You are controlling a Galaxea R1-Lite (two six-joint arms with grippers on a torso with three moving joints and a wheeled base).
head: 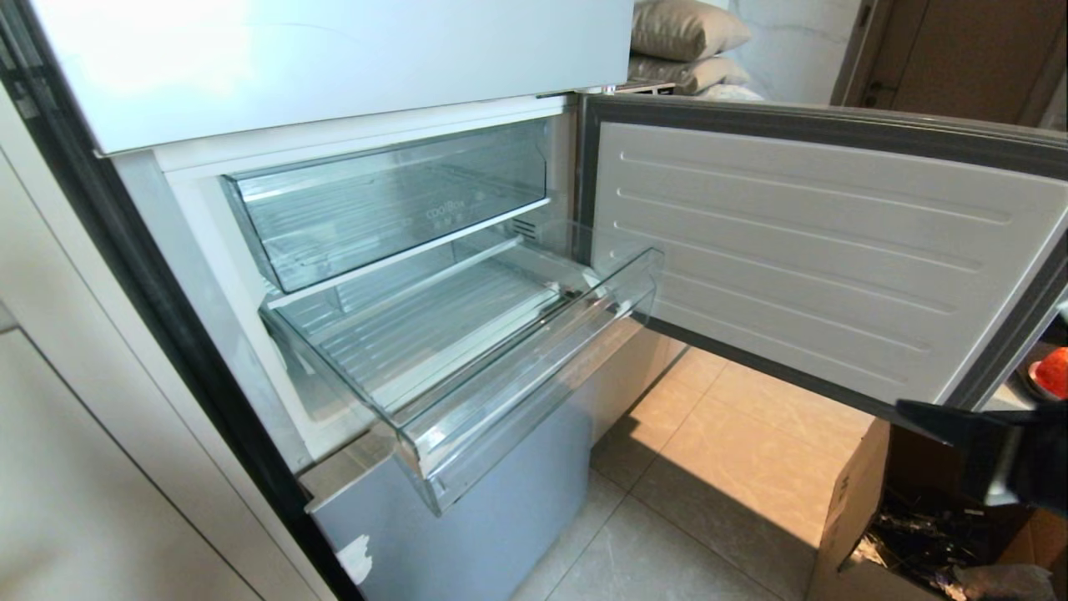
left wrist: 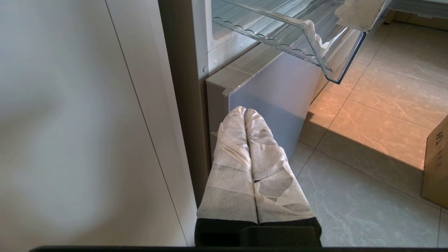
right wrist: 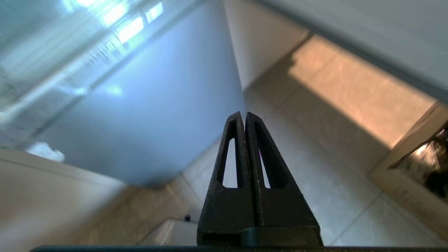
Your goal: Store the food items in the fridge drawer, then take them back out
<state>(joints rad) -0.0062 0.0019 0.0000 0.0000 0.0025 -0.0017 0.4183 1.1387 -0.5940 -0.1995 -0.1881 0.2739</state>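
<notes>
Step in hand: I judge this the pushing shut of the drawer after fetching: the fridge drawer (head: 467, 351) stands pulled out and I see nothing lying on its ribbed floor.
My right gripper (right wrist: 245, 117): both black fingers pressed flat together, nothing between them. It points down at the tiled floor (right wrist: 315, 140), with the lower fridge front (right wrist: 147, 115) just beside and ahead of the tips.
My left gripper (left wrist: 245, 112): cloth-wrapped fingers closed against each other, empty. It hangs low; the drawer's stepped front lip is up and beyond the tips, well apart.
Food item: a red-orange shape (head: 1053, 371) shows beyond the open fridge door (head: 834, 259). I take it for the tomato-like fruit, though most of it is cut off. It is well apart from both sets of jaws and out of both wrist views.
Beside my right arm: a cardboard box (head: 851, 492) on the floor.
Next move calls for: keeping the right jaws shut, swinging to the drawer's front, then pushing it in.
</notes>
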